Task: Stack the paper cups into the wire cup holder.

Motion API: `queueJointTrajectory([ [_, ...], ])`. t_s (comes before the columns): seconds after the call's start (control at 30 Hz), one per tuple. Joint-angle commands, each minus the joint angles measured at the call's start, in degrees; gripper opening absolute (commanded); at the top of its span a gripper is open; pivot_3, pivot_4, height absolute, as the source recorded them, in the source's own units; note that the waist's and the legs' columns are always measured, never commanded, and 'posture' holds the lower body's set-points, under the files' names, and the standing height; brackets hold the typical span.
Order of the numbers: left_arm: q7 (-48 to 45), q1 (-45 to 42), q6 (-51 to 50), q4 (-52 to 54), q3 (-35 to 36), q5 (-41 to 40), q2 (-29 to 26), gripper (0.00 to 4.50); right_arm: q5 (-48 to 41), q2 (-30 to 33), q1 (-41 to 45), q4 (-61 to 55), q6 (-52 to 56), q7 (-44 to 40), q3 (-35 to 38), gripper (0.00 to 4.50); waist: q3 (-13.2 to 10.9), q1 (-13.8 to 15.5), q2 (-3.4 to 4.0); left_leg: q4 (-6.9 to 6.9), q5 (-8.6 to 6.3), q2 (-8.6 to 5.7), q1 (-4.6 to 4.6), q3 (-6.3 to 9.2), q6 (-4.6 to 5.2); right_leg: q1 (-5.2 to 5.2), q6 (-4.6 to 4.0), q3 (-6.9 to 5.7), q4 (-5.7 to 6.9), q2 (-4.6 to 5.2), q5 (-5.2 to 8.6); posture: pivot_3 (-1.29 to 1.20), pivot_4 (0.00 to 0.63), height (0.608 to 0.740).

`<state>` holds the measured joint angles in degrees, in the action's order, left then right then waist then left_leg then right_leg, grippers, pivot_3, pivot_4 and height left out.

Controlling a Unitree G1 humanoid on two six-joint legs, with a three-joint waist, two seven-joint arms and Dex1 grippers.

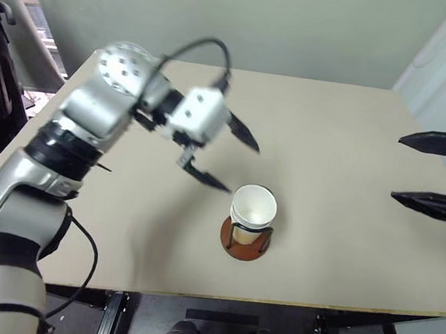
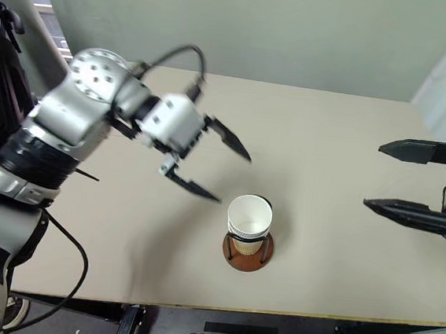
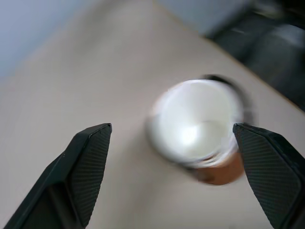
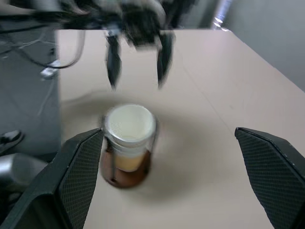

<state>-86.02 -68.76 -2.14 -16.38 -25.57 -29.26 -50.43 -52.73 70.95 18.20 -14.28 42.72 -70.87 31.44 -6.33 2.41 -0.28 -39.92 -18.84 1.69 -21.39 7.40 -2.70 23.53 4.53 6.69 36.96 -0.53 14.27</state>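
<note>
Our left gripper hangs spread and empty, the cups just below and to its right, nested upright in the holder. Our right gripper, also spread and empty, sits well apart. Cups: tapered paper, rolled white rims; holder: thin black wire on a reddish-brown disc.

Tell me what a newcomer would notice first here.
The stack of paper cups sitting in the wire cup holder, near the front edge of the beige table. Next, the left gripper, open, hanging just up and left of the cups, and the right gripper, open at the right edge.
</note>
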Motion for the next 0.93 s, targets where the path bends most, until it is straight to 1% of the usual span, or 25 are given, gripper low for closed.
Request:
queueJointTrajectory([
  [0.03,2.0,5.5,-5.0,-4.3,9.4,1.3,-5.9,4.41,5.2,-0.4,-0.4,7.8,-4.6,-2.6,-1.9,4.50,0.1,-0.5,0.11,0.03,0.00,0.02,0.01,-0.02,0.00,0.03,0.00,0.02,0.01,0.00,0.00,0.00,0.150,0.740],
  [0.1,1.0,10.6,-7.8,-4.8,13.6,0.5,-9.6,4.41,7.4,-0.6,-0.2,11.8,-6.5,-4.5,-3.7,4.50,0.1,-0.9,0.12,0.25,0.02,0.03,0.04,-0.05,-0.04,0.12,-0.03,0.03,0.01,-0.01,0.02,0.00,0.150,0.740],
  [0.2,-2.9,19.7,-13.2,-0.4,19.3,-3.3,-14.2,4.41,8.4,-0.6,0.8,14.4,-7.9,-8.1,-6.1,4.50,0.1,-1.0,0.13,0.49,0.09,0.03,0.02,-0.06,-0.17,0.28,-0.07,0.04,0.00,-0.01,0.04,0.00,0.150,0.740],
  [0.33,-3.5,29.1,-18.0,7.2,25.1,-5.5,-17.2,4.41,7.9,-0.8,2.8,13.8,-8.1,-11.5,-8.5,4.50,0.0,-0.4,0.10,0.71,0.18,0.01,0.01,-0.01,-0.32,0.34,-0.10,0.04,-0.06,0.00,0.04,0.00,0.150,0.740],
  [0.5,-1.3,39.5,-21.7,13.8,32.9,-6.4,-19.9,4.41,9.1,-1.4,5.2,14.4,-8.8,-12.8,-11.2,4.50,0.0,-0.5,0.09,0.72,0.20,0.02,0.17,-0.01,-0.35,0.24,-0.20,0.06,0.01,-0.01,0.06,0.00,0.150,0.740],
  [0.57,-0.3,42.2,-22.9,15.3,35.9,-6.9,-20.0,4.41,9.7,-1.3,5.9,15.1,-8.9,-13.3,-11.7,4.50,0.0,-0.5,0.09,0.77,0.20,0.04,0.32,-0.07,-0.35,0.17,-0.27,0.08,0.08,-0.01,0.10,0.00,0.150,0.740],
  [0.67,0.5,44.5,-23.9,16.6,38.1,-6.7,-19.5,4.41,11.0,-1.8,7.3,16.3,-8.9,-13.7,-13.8,4.50,0.0,-0.6,0.09,0.78,0.21,0.07,0.41,-0.07,-0.37,0.15,-0.37,0.07,0.12,-0.03,0.10,0.00,0.150,0.740],
  [0.93,1.4,46.0,-25.4,18.5,39.5,-6.6,-18.7,4.41,12.1,-2.7,9.8,17.6,-8.5,-14.5,-16.2,4.50,0.0,-0.8,0.10,0.84,0.21,0.09,0.44,-0.09,-0.37,0.18,-0.51,0.07,0.17,-0.03,0.10,0.00,0.150,0.740],
])
